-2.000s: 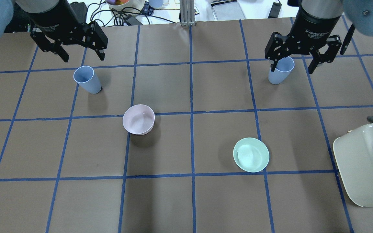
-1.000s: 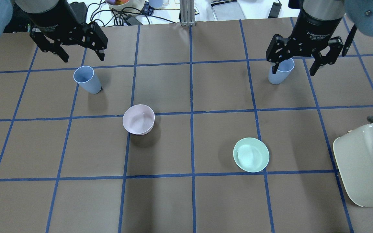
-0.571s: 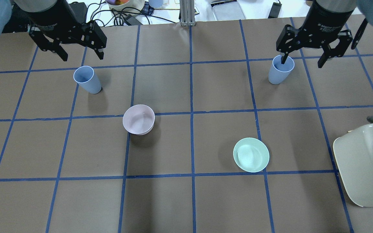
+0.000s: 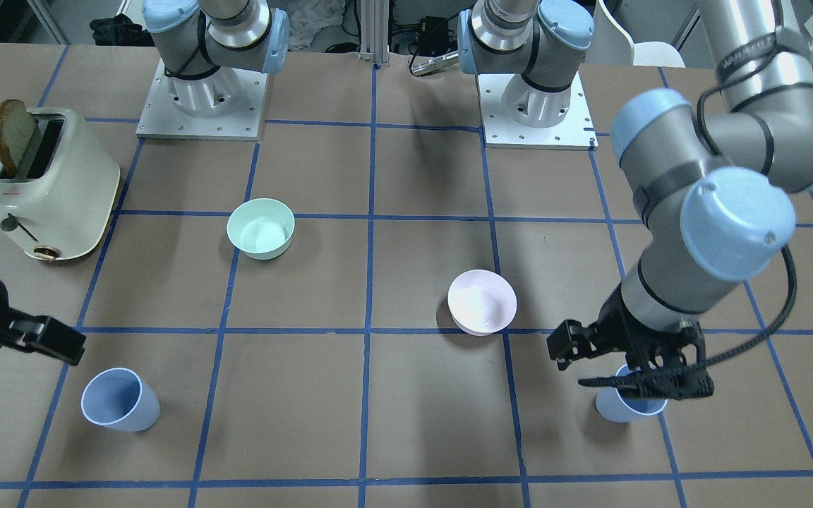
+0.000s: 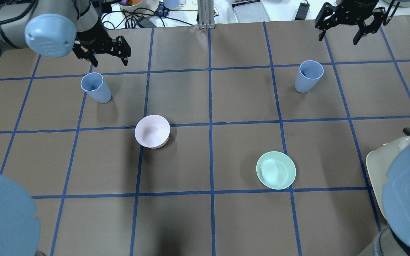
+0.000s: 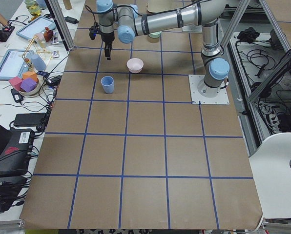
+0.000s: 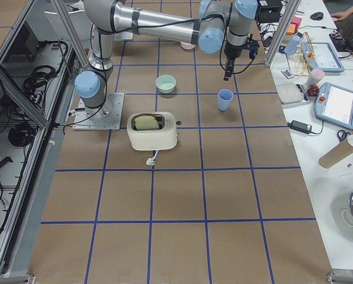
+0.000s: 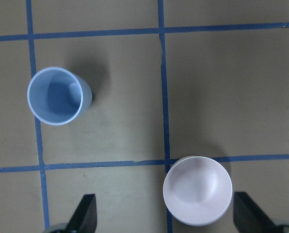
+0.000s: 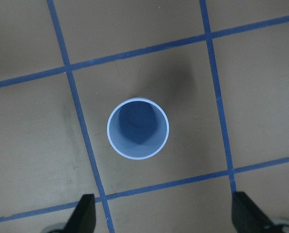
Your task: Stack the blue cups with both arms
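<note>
Two blue cups stand upright on the table. The left cup (image 5: 96, 87) is near my left gripper (image 5: 109, 63), which is open and hangs just beyond it; the left wrist view shows this cup (image 8: 57, 96) up and to the left of the open fingers. The front view shows the left gripper (image 4: 629, 370) over the cup (image 4: 622, 410). The right cup (image 5: 309, 76) stands apart from my right gripper (image 5: 338, 40), which is open and empty near the far edge. In the right wrist view this cup (image 9: 137, 128) is centred ahead of the open fingers.
A pale pink bowl (image 5: 152, 131) sits left of centre and a mint-green bowl (image 5: 276, 170) right of centre. A cream toaster (image 4: 46, 187) holding a slice of bread stands at the right near side. Cables and clutter lie past the far edge.
The left gripper has come down and the right gripper has drawn away toward the far edge, both still open. The right gripper's finger no longer hides the right cup's rim in the top view. Both cups stay in place.
</note>
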### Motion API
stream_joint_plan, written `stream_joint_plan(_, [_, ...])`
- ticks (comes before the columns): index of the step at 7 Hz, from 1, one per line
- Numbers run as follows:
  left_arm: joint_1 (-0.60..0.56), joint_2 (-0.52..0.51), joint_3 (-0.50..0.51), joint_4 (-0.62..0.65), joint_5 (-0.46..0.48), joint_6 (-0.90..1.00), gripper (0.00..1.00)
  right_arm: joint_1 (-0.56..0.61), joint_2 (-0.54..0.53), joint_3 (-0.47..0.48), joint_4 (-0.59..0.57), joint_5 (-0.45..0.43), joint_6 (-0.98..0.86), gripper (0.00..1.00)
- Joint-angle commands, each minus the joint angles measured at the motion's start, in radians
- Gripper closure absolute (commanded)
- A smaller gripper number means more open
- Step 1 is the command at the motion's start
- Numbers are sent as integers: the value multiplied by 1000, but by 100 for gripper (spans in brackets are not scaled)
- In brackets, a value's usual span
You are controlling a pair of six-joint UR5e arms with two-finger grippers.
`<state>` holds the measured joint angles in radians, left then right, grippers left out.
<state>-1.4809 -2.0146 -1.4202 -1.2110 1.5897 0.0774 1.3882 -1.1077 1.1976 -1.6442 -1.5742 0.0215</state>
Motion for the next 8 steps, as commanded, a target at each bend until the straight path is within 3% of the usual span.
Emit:
stream_joint_plan(1, [36,-125,4,74,114,2,0,-4,142,-40,-48,-7,-9,0])
stream_joint_plan(2, [36,-141,-12,138,115,1,15,-14,156,-30,-36,-12,-15,0])
stream_joint_plan(3, [36,-150,-23,145,115,1,64,-26,157,0,-31,-21,-15,0])
stream_joint_plan(4, [36,-153,-26,145,113,-1,100,-31,157,34,-31,-23,-14,2])
stream_joint_plan(6, [28,-145,-20,146,108,-16,100,-34,161,78,-40,-15,-3,8])
stream_joint_plan(7, [-10,-112,-8,124,99,-31,100,-34,178,80,-42,-15,-8,23])
stream_joint_plan(8, [-68,-61,1,46,43,-136,100,-34,189,80,-42,-9,0,55])
